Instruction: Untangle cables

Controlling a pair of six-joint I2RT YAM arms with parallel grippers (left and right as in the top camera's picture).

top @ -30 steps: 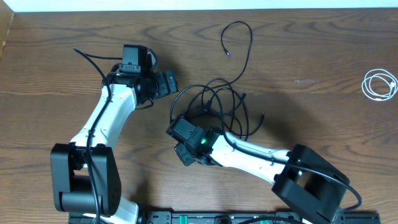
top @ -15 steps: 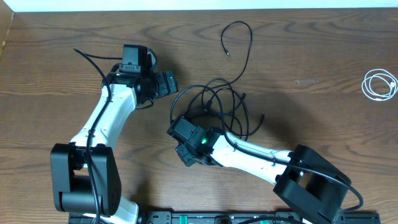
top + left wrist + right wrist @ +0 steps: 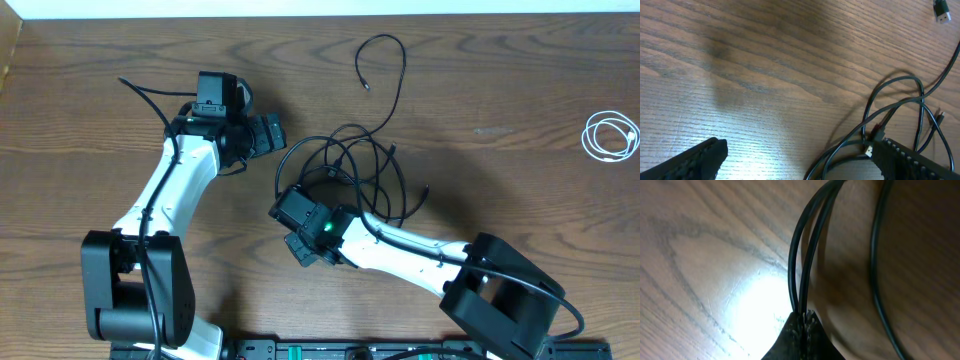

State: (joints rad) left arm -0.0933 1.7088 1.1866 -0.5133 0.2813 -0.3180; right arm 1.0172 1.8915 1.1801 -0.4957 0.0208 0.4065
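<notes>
The left gripper [image 3: 267, 135] stands wide and holds nothing, hovering over bare desk [image 3: 500, 100]. In its wrist view the fingers [image 3: 695, 160] frame wood grain. The black cords [image 3: 360, 170] lie apart from it, at about 4 o'clock in the overhead view.

The right gripper [image 3: 802, 322] is pinched tight on two strands of black cord [image 3: 800, 265]. They run side by side up out of its fingertips toward 12 o'clock in its wrist view. A third strand [image 3: 875, 270] passes free, just beside them at 3 o'clock.

Overhead, the tangle loops across the desk's middle, at about 1 o'clock from the right wrist. One strand arcs on toward 12 o'clock and ends in a small plug [image 3: 367, 88].

The white cord [image 3: 610, 135] lies coiled at the desk's 3 o'clock edge, well apart from both grippers.
</notes>
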